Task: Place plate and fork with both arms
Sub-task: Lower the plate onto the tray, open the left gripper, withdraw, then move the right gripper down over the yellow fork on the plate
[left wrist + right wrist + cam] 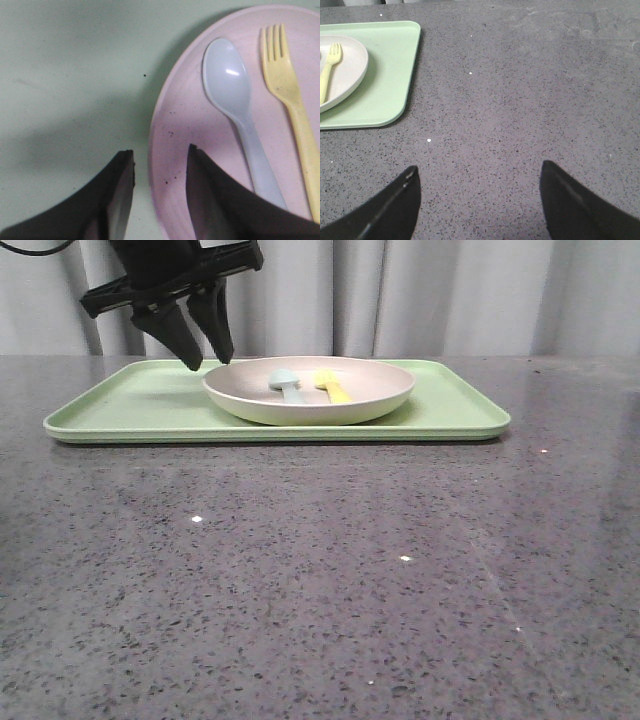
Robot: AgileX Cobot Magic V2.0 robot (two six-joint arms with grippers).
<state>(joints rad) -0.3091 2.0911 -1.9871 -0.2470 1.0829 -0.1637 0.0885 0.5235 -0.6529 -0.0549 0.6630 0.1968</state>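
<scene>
One plate [308, 390], fork [332, 387], spoon [287, 383], tray [130, 408]

No legible text, label or number anywhere, at least at this resolution.

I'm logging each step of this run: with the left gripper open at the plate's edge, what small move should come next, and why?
Probably open the left gripper a little more and lift it away from the plate rim, as the plate is now set down on the tray. Its open fingers still straddle that rim, one over the green tray, one over the plate, and in the front view the tips hang just above it. The fork and spoon lie clear of the fingers.
</scene>
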